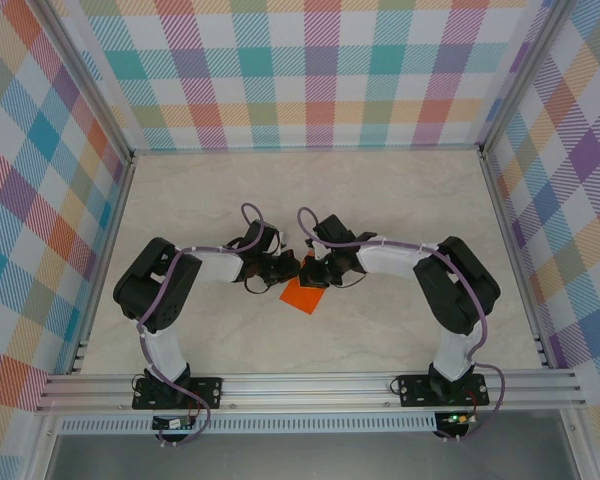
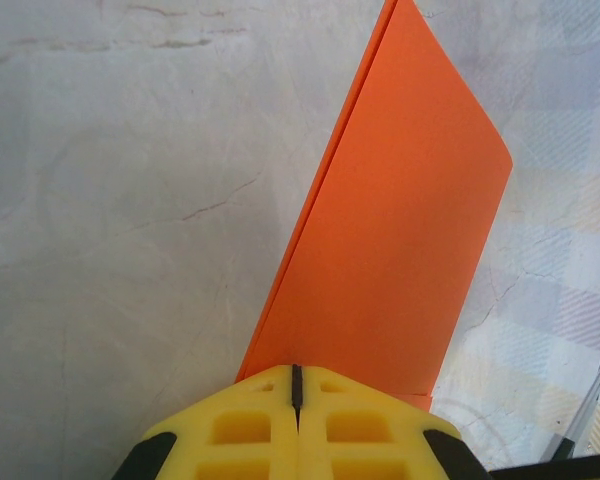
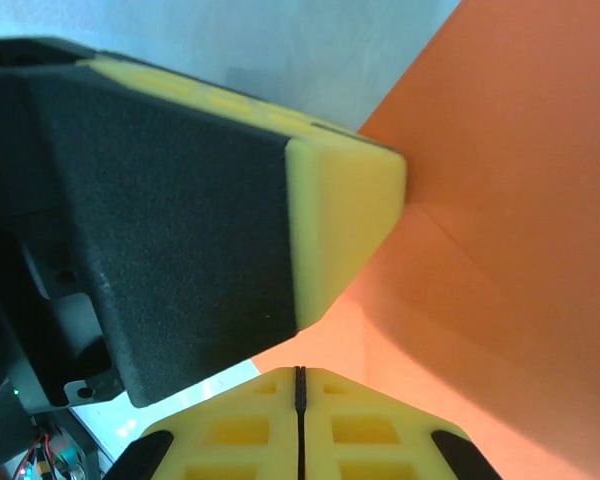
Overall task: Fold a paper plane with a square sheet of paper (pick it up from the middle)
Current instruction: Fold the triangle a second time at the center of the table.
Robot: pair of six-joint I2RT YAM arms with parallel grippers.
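Note:
The square sheet of paper [image 1: 302,296] is bright orange and folded over on itself, lying between both arms on the table's middle. In the left wrist view the paper [image 2: 400,230] rises as a long layered strip from my left gripper [image 2: 297,372], whose yellow fingers are shut on its lower edge. My right gripper [image 3: 300,376] is shut just above the paper [image 3: 500,230], right beside the left gripper's yellow and black finger [image 3: 340,220]. From above, the left gripper [image 1: 286,268] and right gripper [image 1: 314,270] nearly touch.
The marble-patterned tabletop [image 1: 380,200] is walled by checked panels on three sides. An aluminium rail [image 1: 310,388] carries both arm bases at the near edge. Purple cables loop over each wrist.

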